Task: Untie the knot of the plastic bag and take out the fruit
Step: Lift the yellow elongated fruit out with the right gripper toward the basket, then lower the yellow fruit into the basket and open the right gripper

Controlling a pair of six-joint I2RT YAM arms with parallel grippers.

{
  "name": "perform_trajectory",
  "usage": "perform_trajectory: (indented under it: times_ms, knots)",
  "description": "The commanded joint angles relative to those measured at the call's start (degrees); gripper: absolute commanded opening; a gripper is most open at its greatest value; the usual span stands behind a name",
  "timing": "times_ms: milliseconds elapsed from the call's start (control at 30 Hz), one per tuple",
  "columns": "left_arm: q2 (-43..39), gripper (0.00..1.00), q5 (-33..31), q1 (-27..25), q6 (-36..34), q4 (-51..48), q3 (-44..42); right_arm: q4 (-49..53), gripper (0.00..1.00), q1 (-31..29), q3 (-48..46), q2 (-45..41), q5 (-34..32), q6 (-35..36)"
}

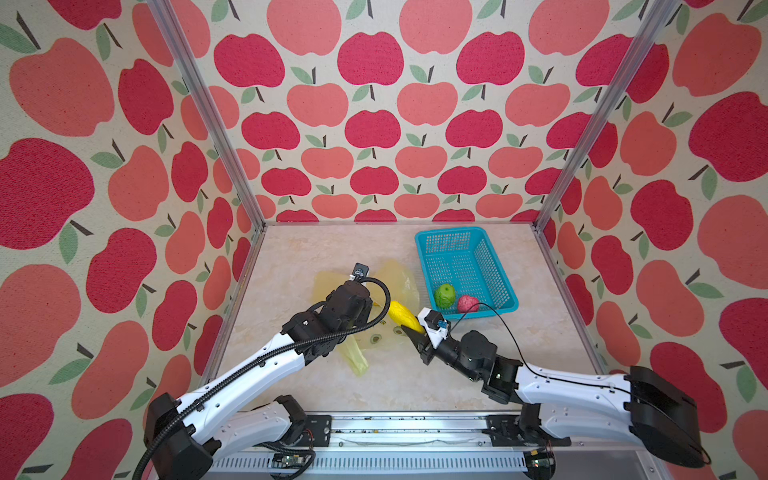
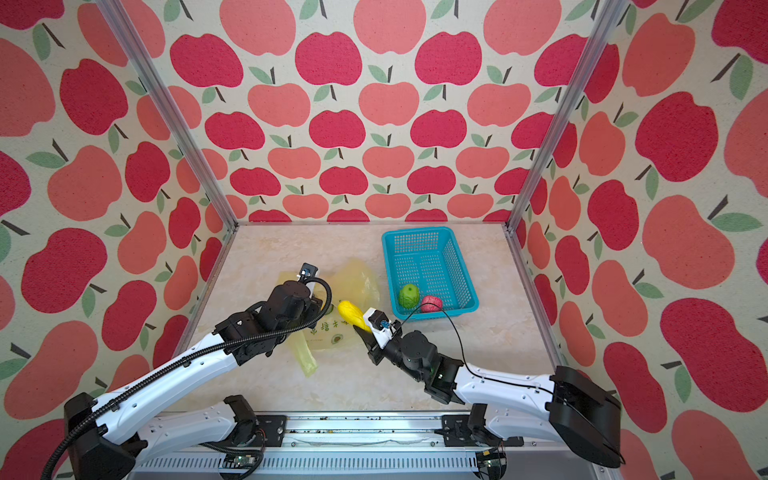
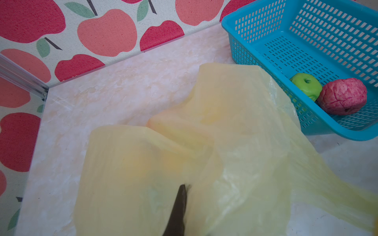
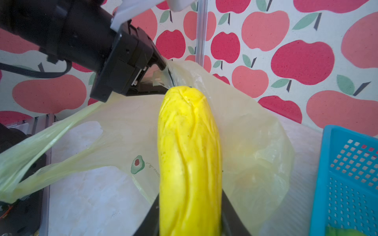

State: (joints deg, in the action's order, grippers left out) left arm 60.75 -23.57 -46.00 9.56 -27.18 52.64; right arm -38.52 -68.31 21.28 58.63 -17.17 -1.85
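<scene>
The plastic bag [image 1: 400, 279] [image 3: 235, 132] lies crumpled on the table left of the basket. My left gripper [image 3: 186, 189] [image 4: 163, 75] is shut on a fold of the bag's upper edge and holds it up. My right gripper [image 1: 415, 332] [image 2: 363, 330] [image 4: 190, 214] is shut on a long yellow fruit [image 1: 401, 314] [image 4: 190, 153], which sticks out over the bag. Faint orange shapes [image 3: 171, 163] show through the plastic. A green fruit [image 1: 445, 295] [image 3: 305, 86] and a bumpy pink fruit [image 1: 468, 304] [image 3: 343, 96] lie in the basket. The knot is out of view; a loose handle [image 1: 353, 359] trails toward the front.
The teal perforated basket [image 1: 449, 233] [image 2: 415, 233] [image 3: 227, 22] [image 4: 327, 163] stands at the back right, close to the bag. Walls printed with apples close the table on three sides, with metal posts [image 1: 249, 174] at the back corners. A rail runs along the front edge.
</scene>
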Motion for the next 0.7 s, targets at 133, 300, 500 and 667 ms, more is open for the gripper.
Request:
perform_trajectory:
  times_ms: [133,300,500,667]
  knots:
    - [0.1,0.00,-0.6,0.3,0.6,-0.9,-0.2,6.5,0.19,-0.1,-5.1,-17.8,-9.2,2.7]
    - [0.0,0.00,-0.6,0.3,0.6,-0.8,-0.3,14.3,0.19,3.8,-4.2,-24.7,-16.7,0.3]
    - [0.0,0.00,-0.1,0.3,0.7,-1.0,-0.1,28.2,0.19,15.9,0.7,-23.1,-14.4,-8.2]
    - [-0.4,0.00,-0.3,0.3,0.6,-0.5,-0.4,37.0,0.22,28.2,6.5,-17.2,-5.3,-12.1]
